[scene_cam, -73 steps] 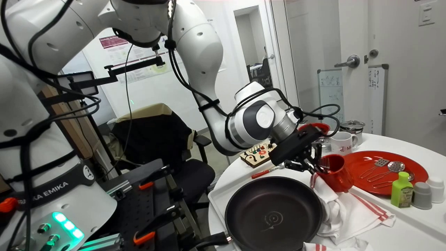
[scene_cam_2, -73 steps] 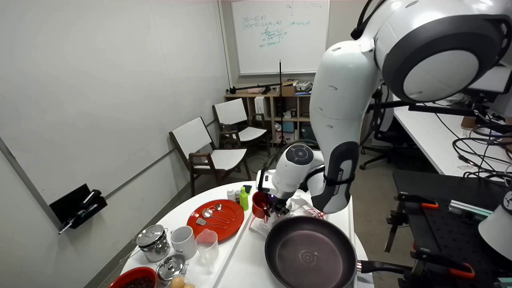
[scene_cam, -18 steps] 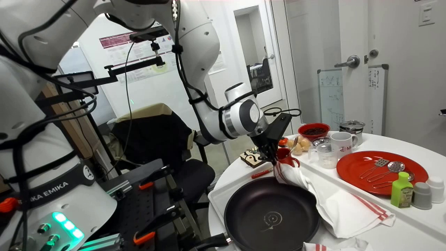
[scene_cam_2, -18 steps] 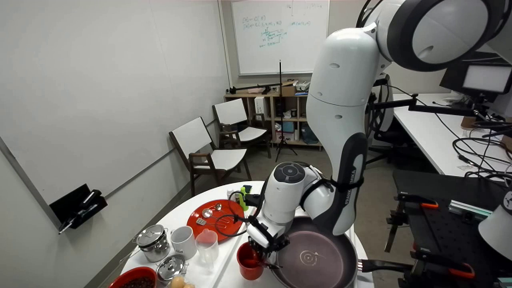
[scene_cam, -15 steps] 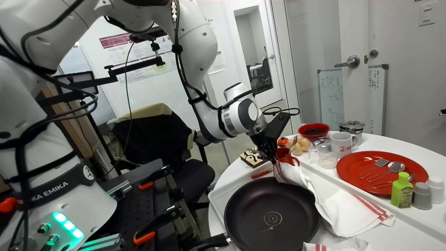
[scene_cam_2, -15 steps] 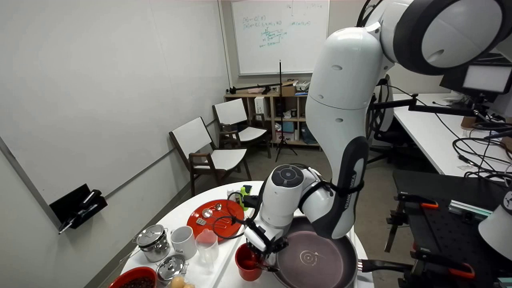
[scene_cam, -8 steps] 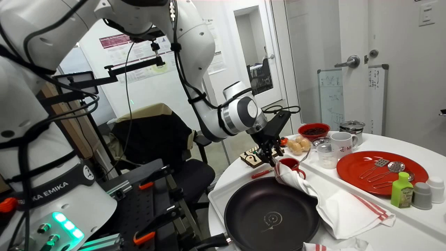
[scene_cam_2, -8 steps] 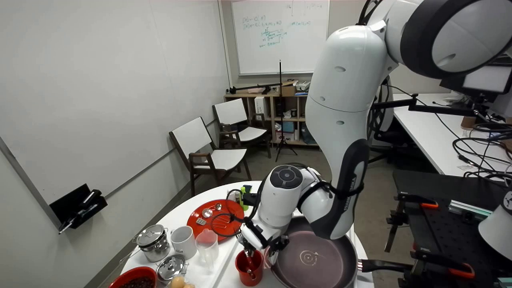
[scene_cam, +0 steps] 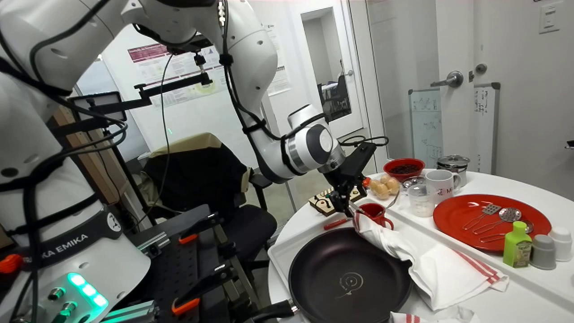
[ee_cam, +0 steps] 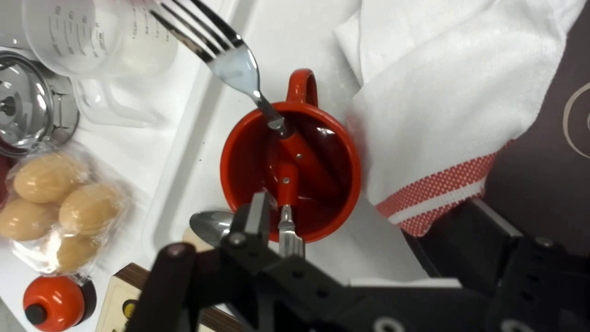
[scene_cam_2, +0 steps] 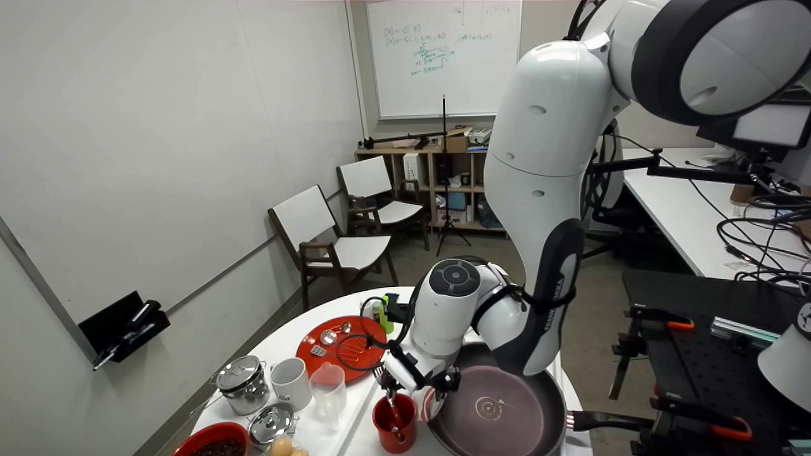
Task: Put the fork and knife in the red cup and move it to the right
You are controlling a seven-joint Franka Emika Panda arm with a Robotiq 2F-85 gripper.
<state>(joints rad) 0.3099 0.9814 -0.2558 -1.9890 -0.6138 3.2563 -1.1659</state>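
Note:
The red cup [ee_cam: 233, 143] stands upright on the white tray [ee_cam: 318, 46], seen from above in the wrist view. Inside lean the red-handled fork [ee_cam: 237, 69], tines out over the rim near the cup's handle, and the knife [ee_cam: 286, 221], its blade pointing out the opposite way and partly hidden under my gripper. My gripper [ee_cam: 378, 216] is open, its jaws wide apart and nothing gripped. One finger [ee_cam: 258, 214] overlaps the cup's rim; contact cannot be told. The other lies by the towel's striped corner. In an exterior view the cup [scene_cam_2: 396, 437] sits below the gripper.
A towel [scene_cam: 441, 273] lies against the cup and over the edge of the black pan [scene_cam: 350, 273]. Beyond the tray are a red plate [scene_cam: 453, 229], a measuring cup [scene_cam: 421, 202] and bagged eggs [ee_cam: 50, 177]. A spoon [ee_cam: 209, 226] lies beside the cup.
Over several seconds the cup has been carried across the tray past the towel. Within the last second my gripper has opened, the cup has dropped slightly and the fork has swung over.

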